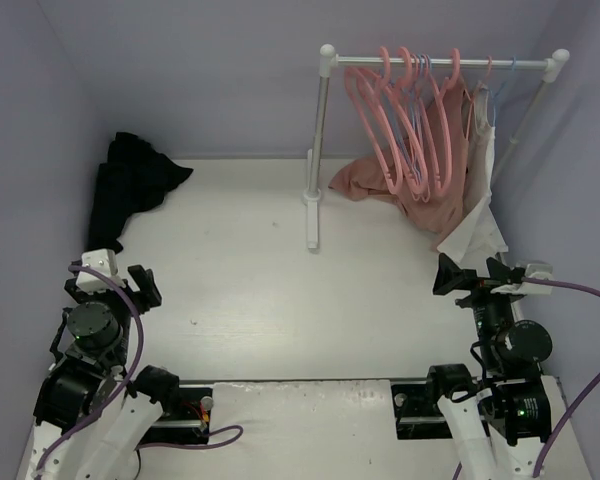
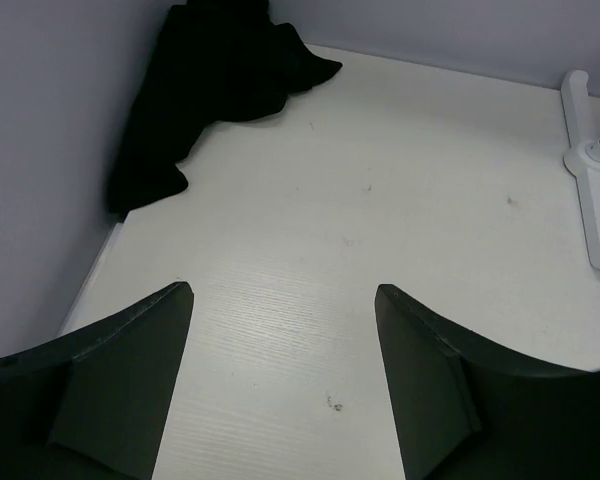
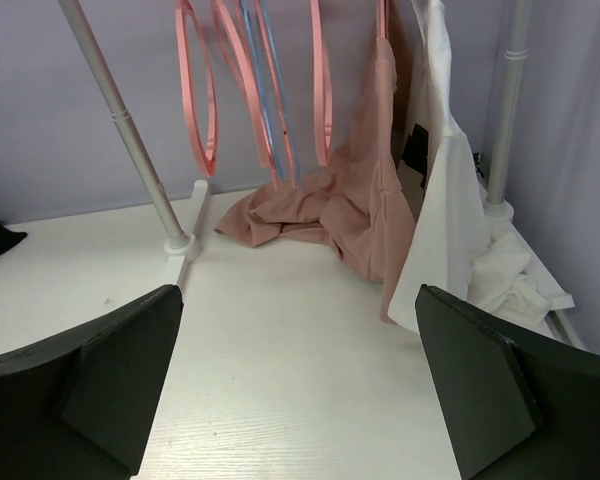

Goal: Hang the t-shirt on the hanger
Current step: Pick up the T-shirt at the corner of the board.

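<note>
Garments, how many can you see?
3: the black t-shirt heaped in the far left corner; a dusty-pink garment and a white garment hanging from the rack, far right. More may hide behind them.

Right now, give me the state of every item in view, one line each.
Black fabric t-shirt: crumpled in the far-left corner, unhung.
Thick pink plastic hangers: hanging empty on the rail.
Dusty-pink garment: hung, hem pooled on table.
White garment: hung, trailing onto table.
Left pincer: open, empty.
Right pincer: open, empty.

Three garments [image 1: 130, 190], two grippers [image 1: 120, 268], one rack [image 1: 318, 150], several hangers [image 1: 420, 150].
</note>
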You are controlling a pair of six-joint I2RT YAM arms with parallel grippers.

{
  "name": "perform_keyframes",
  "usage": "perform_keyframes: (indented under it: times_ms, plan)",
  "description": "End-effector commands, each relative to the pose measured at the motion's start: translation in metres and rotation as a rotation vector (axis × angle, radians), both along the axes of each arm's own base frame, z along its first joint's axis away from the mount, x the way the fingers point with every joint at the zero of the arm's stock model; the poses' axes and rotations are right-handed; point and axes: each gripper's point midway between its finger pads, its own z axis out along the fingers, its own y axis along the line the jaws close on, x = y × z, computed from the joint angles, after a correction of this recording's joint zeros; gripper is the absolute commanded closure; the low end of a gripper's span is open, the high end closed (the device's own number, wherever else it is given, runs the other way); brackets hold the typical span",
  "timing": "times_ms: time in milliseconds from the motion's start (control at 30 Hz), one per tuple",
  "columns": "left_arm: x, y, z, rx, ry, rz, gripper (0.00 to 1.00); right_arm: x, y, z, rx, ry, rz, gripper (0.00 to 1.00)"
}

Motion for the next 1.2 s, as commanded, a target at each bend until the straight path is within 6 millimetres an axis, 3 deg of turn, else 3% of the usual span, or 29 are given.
perform_keyframes:
  times_ms: [0, 200, 300, 400, 467, 533, 567, 600, 700, 800, 1000, 1100, 1167]
  plan:
    - [0.017, -0.008, 0.006, -0.016, -0.029, -0.012, 0.31, 0.005, -0.009, 0.014, 0.032, -0.051, -0.057, 0.0]
    - [0.048, -0.021, -0.007, -0.008, 0.125, -0.006, 0.31, 0.01, -0.007, 0.011, 0.035, -0.031, -0.048, 0.0]
    - [0.065, -0.024, 0.001, -0.012, 0.153, 0.026, 0.31, 0.014, 0.007, 0.018, 0.021, -0.022, 0.028, 0.0]
    - [0.106, -0.024, 0.004, -0.016, 0.186, 0.093, 0.31, 0.025, 0.01, 0.021, 0.027, 0.01, 0.04, 0.0]
    - [0.135, -0.01, -0.003, -0.037, 0.208, 0.151, 0.31, 0.033, 0.014, 0.019, 0.032, 0.043, 0.057, 0.0]
    - [0.176, 0.02, -0.021, -0.141, 0.209, 0.255, 0.31, 0.039, 0.03, 0.016, 0.042, 0.074, 0.138, 0.0]
    - [0.196, 0.031, -0.013, -0.177, 0.178, 0.282, 0.31, 0.04, 0.035, 0.016, 0.05, 0.084, 0.168, 0.0]
    - [0.215, 0.051, -0.039, -0.179, 0.238, 0.36, 0.31, 0.042, 0.044, 0.012, 0.056, 0.102, 0.215, 0.0]
    - [0.25, 0.091, -0.058, -0.111, 0.306, 0.507, 0.31, 0.046, 0.055, 0.005, 0.054, 0.13, 0.27, 0.0]
    - [0.295, 0.11, -0.076, 0.008, 0.39, 0.535, 0.3, 0.046, 0.067, -0.005, 0.043, 0.157, 0.316, 0.0]
    - [0.349, 0.145, -0.124, 0.101, 0.474, 0.591, 0.3, 0.035, 0.081, -0.018, 0.047, 0.164, 0.382, 0.0]
    - [0.366, 0.159, -0.149, 0.14, 0.506, 0.609, 0.3, 0.032, 0.087, -0.028, 0.054, 0.181, 0.417, 0.0]
    - [0.382, 0.165, -0.151, 0.151, 0.474, 0.602, 0.3, 0.031, 0.094, -0.04, 0.059, 0.212, 0.456, 0.0]
